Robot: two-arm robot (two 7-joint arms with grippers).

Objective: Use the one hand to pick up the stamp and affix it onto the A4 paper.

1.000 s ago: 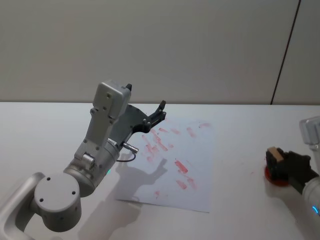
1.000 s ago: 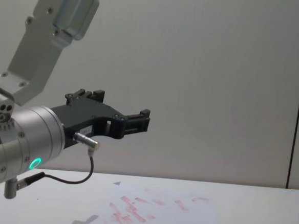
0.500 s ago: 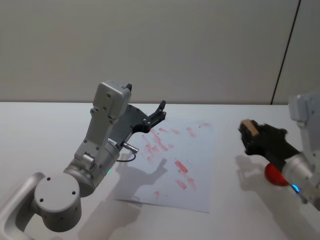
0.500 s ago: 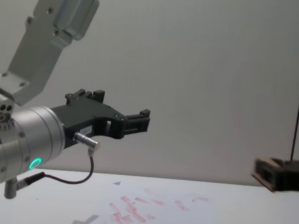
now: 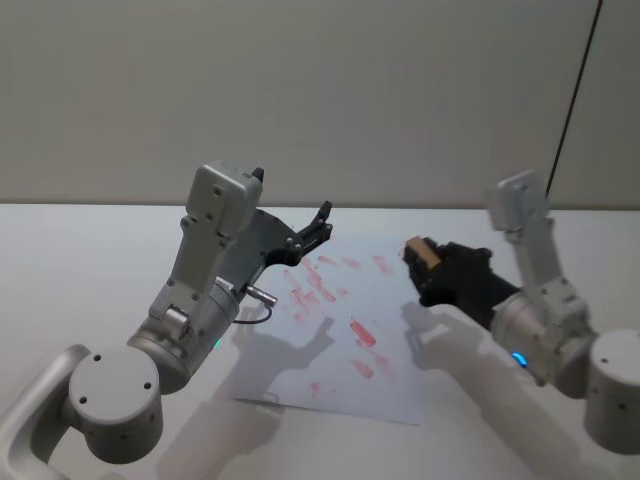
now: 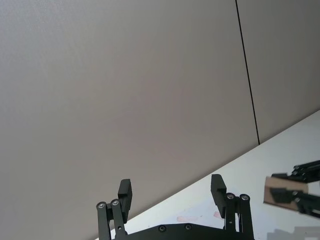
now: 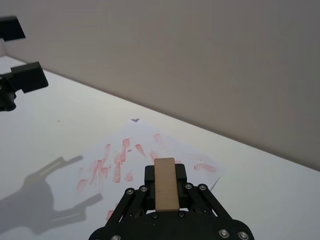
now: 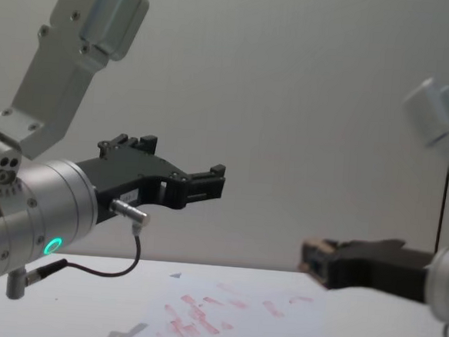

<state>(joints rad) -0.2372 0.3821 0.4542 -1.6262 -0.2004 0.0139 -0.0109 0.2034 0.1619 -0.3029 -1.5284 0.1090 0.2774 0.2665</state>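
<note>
The stamp point(image 5: 421, 251), a small tan-brown block, is held in the air by my right gripper point(image 5: 428, 264), which is shut on it. It hovers over the right edge of the A4 paper point(image 5: 335, 335), a white sheet with many red-pink prints. The right wrist view shows the stamp point(image 7: 166, 190) between the black fingers, with the A4 paper point(image 7: 131, 150) beyond it. From the chest, the stamp point(image 8: 313, 261) sits above the A4 paper point(image 8: 222, 313). My left gripper point(image 5: 322, 226) hangs open and empty above the paper's far left corner.
The paper lies on a white table point(image 5: 80, 260) that runs back to a plain wall. A dark vertical seam point(image 5: 575, 100) marks the wall at the right. The left arm's body point(image 5: 200, 300) rises over the table's left side.
My right gripper has lifted the stamp from a red pad at the table's right side and carried it left to the paper's right edge. The left arm has not moved.
</note>
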